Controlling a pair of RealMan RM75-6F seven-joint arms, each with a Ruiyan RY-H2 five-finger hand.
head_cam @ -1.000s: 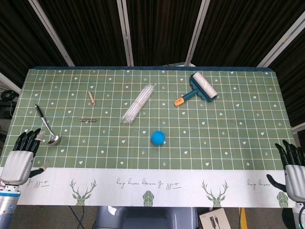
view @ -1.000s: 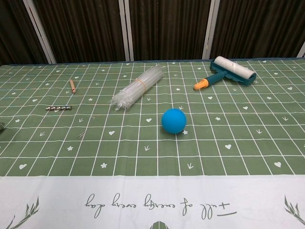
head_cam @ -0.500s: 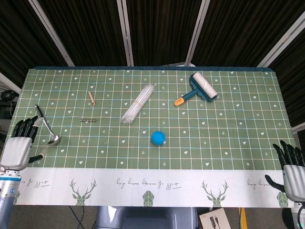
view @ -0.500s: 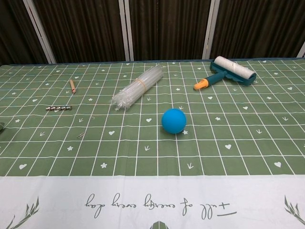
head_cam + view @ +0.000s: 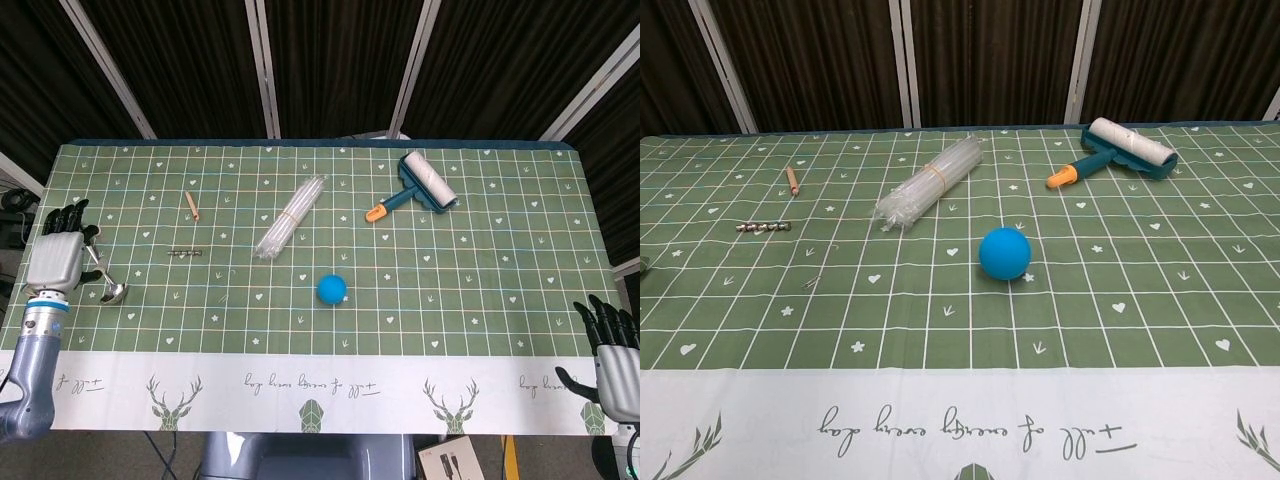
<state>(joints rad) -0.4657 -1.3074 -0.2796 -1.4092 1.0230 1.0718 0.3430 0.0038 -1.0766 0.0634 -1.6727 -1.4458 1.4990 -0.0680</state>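
Head view: left hand point(image 5: 58, 257) hovers over the ladle point(image 5: 100, 268) at the table's point(image 5: 500, 290) left edge, fingers spread, holding nothing (contact unclear). Right hand point(image 5: 615, 357) spread, over the near right corner. Risk: thin handle skids aside.
Chest view: neither hand visible.

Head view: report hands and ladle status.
Left hand open over small metal ladle; contact unclear. Right hand open, over table's near right corner. Nothing blocking.

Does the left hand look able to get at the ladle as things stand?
Probably yes: the left hand hovers right over the ladle handle at the table's left edge, with nothing lying between them.
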